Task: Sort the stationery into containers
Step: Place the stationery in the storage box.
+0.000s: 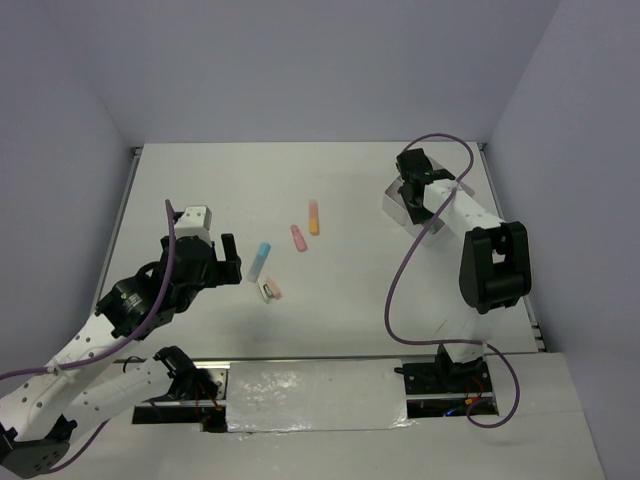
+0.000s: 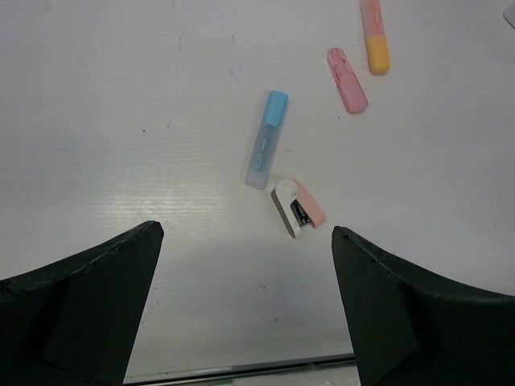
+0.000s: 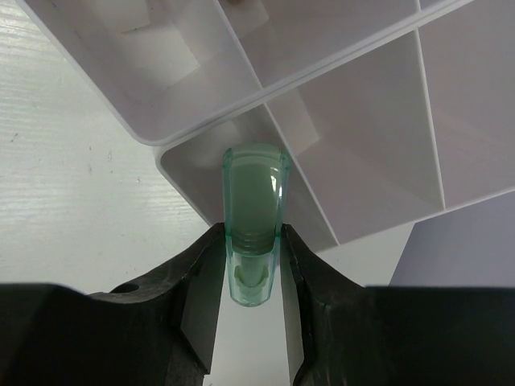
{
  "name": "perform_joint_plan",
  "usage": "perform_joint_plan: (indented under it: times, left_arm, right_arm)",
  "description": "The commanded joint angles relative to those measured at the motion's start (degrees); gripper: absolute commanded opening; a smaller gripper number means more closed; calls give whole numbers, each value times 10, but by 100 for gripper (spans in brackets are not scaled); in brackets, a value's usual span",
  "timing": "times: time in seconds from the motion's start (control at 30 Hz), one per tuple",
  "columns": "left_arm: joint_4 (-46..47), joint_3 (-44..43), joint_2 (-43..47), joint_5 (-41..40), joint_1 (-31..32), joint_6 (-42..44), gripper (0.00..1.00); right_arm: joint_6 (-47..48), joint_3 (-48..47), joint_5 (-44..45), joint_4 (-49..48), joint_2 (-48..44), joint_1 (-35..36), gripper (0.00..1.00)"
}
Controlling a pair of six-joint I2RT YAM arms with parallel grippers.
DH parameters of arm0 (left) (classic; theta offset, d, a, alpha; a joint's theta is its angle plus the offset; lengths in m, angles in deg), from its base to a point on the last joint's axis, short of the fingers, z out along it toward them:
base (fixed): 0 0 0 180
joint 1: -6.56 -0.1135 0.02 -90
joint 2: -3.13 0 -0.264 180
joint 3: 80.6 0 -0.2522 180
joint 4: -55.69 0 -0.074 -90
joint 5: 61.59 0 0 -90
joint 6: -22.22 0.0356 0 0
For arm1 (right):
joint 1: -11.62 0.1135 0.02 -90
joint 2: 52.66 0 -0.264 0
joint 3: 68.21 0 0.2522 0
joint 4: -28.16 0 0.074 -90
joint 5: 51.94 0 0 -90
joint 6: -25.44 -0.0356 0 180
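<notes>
My right gripper point(image 3: 256, 241) is shut on a green translucent highlighter point(image 3: 256, 201), held over a corner compartment of the white divided tray point(image 3: 354, 153). In the top view the right gripper point(image 1: 410, 195) hangs over the tray point(image 1: 388, 204) at the back right, and the arm hides most of the tray. My left gripper point(image 2: 245, 232) is open and empty above the table. Just ahead of it lie a blue highlighter point(image 2: 265, 141) and a small pink-and-white stapler point(image 2: 296, 209). A pink piece point(image 2: 347, 80) and an orange piece point(image 2: 374, 36) lie farther off.
In the top view the blue highlighter point(image 1: 261, 260), the stapler point(image 1: 270, 291), the pink piece point(image 1: 298, 238) and the orange piece point(image 1: 314, 217) lie mid-table, right of the left gripper point(image 1: 225, 258). A metal rail runs along the near table edge point(image 2: 241, 370).
</notes>
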Motion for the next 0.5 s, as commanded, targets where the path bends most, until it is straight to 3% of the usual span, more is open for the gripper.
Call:
perform_joint_plan:
  times: [0.0,0.17,0.47]
  left_arm:
    - [18,1,-1,4,-2,9,99]
    - [18,1,-1,4,-3,9,99]
    - [18,1,-1,4,-3,7,99]
  right_arm:
    - [-5,-10,8,13,-29,-1,37]
    - [1,-9,-9,15,-35,-1,31]
    - [1,-8,-16,14,-38,0,29]
